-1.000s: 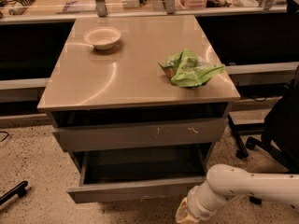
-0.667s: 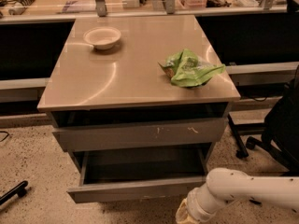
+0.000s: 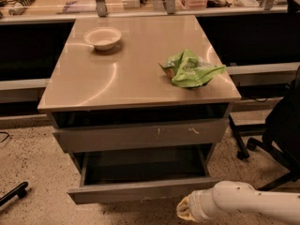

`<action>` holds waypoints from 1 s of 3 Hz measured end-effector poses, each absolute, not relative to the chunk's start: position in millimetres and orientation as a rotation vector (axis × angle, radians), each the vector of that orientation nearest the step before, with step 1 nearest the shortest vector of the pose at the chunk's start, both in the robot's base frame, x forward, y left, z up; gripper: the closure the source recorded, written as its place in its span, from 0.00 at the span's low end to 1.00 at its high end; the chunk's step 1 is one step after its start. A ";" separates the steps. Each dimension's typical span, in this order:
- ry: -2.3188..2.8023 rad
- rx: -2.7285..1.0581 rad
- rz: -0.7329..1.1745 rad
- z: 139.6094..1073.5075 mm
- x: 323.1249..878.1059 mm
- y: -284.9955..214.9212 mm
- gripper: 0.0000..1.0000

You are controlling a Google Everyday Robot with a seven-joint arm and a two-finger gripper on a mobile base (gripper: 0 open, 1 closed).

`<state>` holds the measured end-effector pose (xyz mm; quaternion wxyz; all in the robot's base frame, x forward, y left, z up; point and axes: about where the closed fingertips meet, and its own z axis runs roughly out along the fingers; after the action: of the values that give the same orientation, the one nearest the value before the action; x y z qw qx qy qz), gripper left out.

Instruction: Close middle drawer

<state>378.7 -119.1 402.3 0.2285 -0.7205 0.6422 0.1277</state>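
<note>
1. Hardly anything has shifted in the last second. The gripper point(image 3: 186, 209) has tilted a little as the arm sank, and the middle drawer point(image 3: 140, 191) stays pulled out as far as before.
2. A white arm point(image 3: 248, 203) reaches in from the lower right, lying almost level and low over the floor point(image 3: 33, 158), with its rounded forearm pointing left.
3. At the arm's tip the gripper is a cream, ribbed stub, just in front of and below the right end of the open drawer's front panel. I cannot tell whether it touches the panel, but its jaws are shut.
4. The middle drawer is wide and shallow, made of grey metal, with a plain flat front and a dark box interior open to view.
5. Directly above it, and set further back, is the upper drawer front point(image 3: 136, 136), the same grey but with small white scratch marks right of centre.
6. The desk point(image 3: 117, 83) has a smooth tan top, glossy enough to carry curved streaks of light.
7. A pale, round, shallow bowl point(image 3: 102, 37) stands at the back left. A crumpled green bag point(image 3: 190, 69) lies near the right edge, well apart from the bowl.
8. The bag carries some print, too small to read.
9. The floor is speckled beige, and a black swivel chair point(image 3: 281, 135) stands at the right.
</note>
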 end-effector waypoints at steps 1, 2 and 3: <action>1.724 -1.918 0.316 377.5 401.4 -125.6 1.00; 1.709 -1.852 0.302 356.2 422.1 -130.5 1.00; 1.679 -1.772 0.271 346.9 438.4 -133.1 1.00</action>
<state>438.4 -133.1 346.9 0.3362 -0.6795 0.6438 0.1038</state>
